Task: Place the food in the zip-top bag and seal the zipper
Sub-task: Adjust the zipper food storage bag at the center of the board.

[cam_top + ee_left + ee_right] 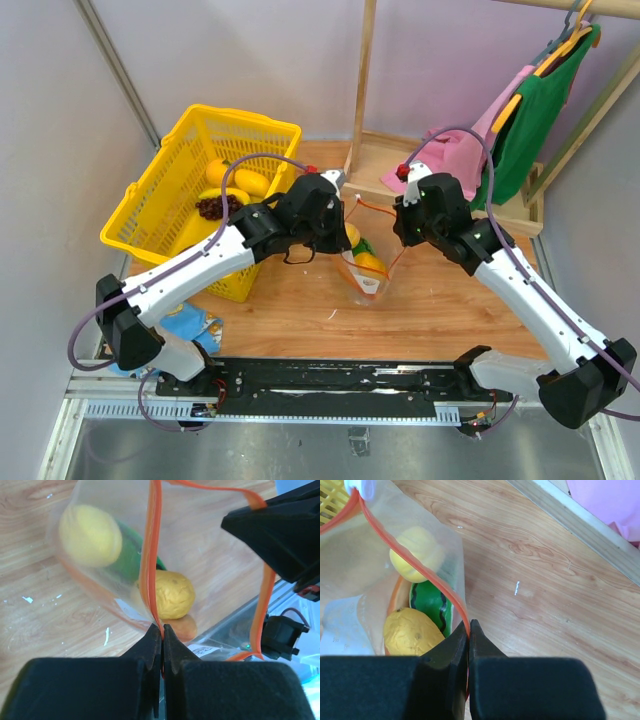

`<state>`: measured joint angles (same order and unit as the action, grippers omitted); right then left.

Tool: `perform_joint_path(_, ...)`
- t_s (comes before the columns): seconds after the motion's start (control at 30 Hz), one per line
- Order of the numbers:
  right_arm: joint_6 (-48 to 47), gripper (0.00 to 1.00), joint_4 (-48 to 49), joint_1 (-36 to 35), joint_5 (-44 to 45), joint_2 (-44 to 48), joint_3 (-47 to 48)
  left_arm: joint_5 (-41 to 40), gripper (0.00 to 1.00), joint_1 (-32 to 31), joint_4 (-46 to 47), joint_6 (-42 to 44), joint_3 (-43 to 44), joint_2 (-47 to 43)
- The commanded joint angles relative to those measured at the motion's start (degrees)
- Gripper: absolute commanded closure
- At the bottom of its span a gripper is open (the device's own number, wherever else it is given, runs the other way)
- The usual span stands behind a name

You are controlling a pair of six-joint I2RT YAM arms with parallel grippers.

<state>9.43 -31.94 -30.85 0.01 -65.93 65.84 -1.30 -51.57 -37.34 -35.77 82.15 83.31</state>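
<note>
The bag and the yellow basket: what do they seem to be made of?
The bag: thin clear plastic film, glossy and crinkled; the yellow fruit shows through it. The basket: probably rigid plastic, since its yellow wall is a moulded open lattice.

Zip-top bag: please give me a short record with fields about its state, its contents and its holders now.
bag: zip-top bag, mouth open
zipper: unsealed, white slider at one end
left gripper: shut on zipper
right gripper: shut on zipper
inside: round yellow fruit, yellow-orange fruit, watermelon wedge
yellow basket: holds yellow pieces, dark piece
</note>
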Motion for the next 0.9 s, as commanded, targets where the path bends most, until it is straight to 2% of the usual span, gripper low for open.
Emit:
perform_joint_path(0.0,-1.5,0.98,-1.1,0.8,2.6,1.0,0.5,1.1,1.0,-0.2,-2.0,1.4,-0.5,1.3)
perform_joint_path(0.27,-0.2,0.98,1.7,0.8,-2.4,1.6,-0.4,0.8,0.99,-0.2,-1.1,2.4,-1.1,0.9)
perform_joint_path(0.43,2.3,0.98,4.2,0.8,-6.3,1.8,-2.0,0.2,0.93,-0.2,-0.4,2.1,-3.1,1.0)
perform_joint_path(0.5,3.1,0.98,4.9,0.8,-7.7,1.6,-2.1,0.0,0.87,-0.2,-0.1,1.9,-3.3,0.8)
perform_joint_path(0.77,4.1,0.98,7.1,0.8,-10.8,1.7,-2.7,-4.8,0.48,0.0,0.8,3.1,-2.9,-2.7)
perform_joint_path(0.87,4.0,0.98,7.2,0.8,-10.9,1.6,-2.9,-5.8,0.39,1.4,-0.2,3.8,-2.4,-3.9)
